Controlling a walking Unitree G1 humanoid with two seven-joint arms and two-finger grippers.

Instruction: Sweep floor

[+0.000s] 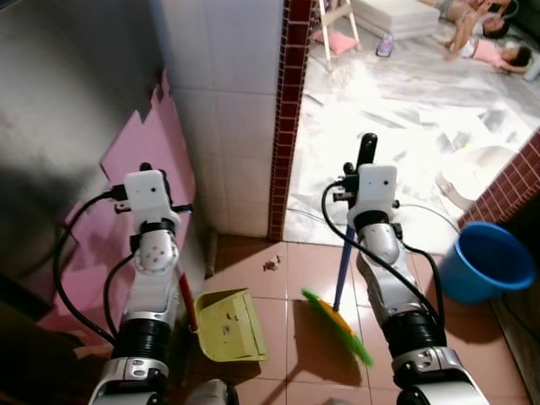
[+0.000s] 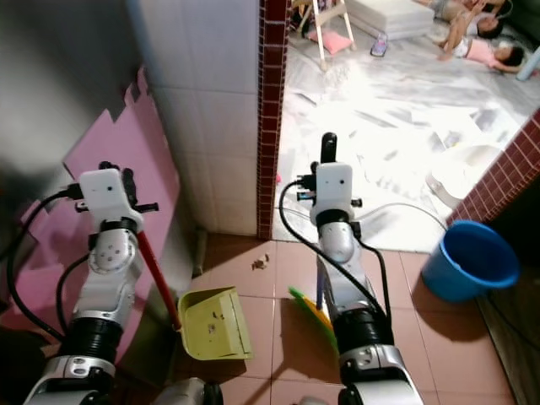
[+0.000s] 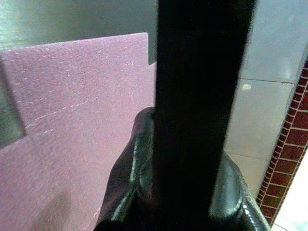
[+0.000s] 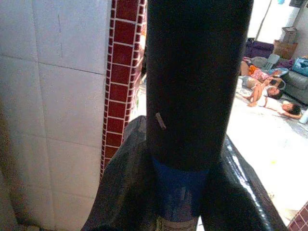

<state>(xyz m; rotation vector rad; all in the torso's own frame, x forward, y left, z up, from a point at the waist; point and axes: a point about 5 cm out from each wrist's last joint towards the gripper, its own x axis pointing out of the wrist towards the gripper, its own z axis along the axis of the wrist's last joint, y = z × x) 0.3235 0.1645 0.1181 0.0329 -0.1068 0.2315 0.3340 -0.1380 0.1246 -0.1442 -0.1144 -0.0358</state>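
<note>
I held a tool in each arm so that sweeping and catching could go together. My right gripper (image 4: 178,192) was clamped around the broom (image 1: 342,316), its two black fingers pressed on either side of the round shaft where the black grip met the blue pole. The pole ran down past my wrist to a flat green and orange brush head resting on the floor (image 1: 295,261), angled toward the dustpan (image 1: 229,325). I judged that this slant was meant to push dirt sideways into the pan.

My left gripper (image 3: 183,192) was closed on the dustpan's upright handle, dark at the top and red lower down. That let the yellow-green pan sit flat on the tiles just beside the broom head, its open lip facing the brush. The pan looked like thin moulded plastic, with a few specks already inside.

A small clump of debris (image 1: 271,265) lay on the terracotta tiles beyond both tools, near the foot of the brick-red tiled pillar (image 1: 287,110). It was apart from the brush, so I judged it not yet swept.

The wall (image 1: 228,84) was glossy white tile. A pink foam mat (image 1: 143,152) with a notched edge leaned on my left. A round blue bucket (image 1: 487,261) stood on my right, well clear of the broom.
</note>
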